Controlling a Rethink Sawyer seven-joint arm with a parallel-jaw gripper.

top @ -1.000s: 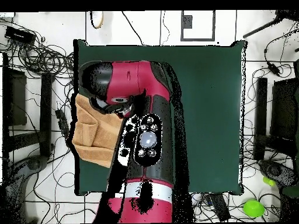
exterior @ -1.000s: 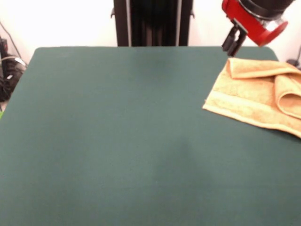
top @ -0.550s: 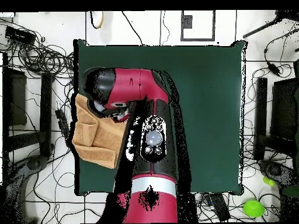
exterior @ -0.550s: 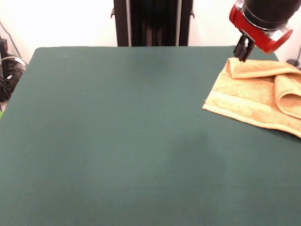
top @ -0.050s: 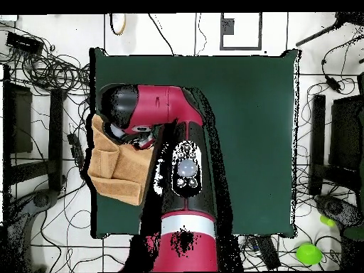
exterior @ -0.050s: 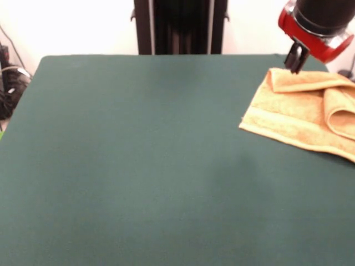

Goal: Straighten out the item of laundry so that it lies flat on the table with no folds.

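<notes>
Front view: a folded orange-tan terry towel [exterior @ -0.050s: 305, 113] is seen at the right far corner of the dark green felt worktop [exterior @ -0.050s: 138, 166]; the hand [exterior @ -0.050s: 294, 60] hangs well above it, closed. Overhead view: the towel [top @ -0.050s: 114, 169] is partly covered by the red arm [top @ -0.050s: 178, 142].

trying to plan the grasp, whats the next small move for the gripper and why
Probably lower toward the left corner of the towel. The gripper hangs well above the towel, not yet touching, and the towel is doubled over with a rolled fold at the table edge, so nothing can be spread until it is gripped.
</notes>
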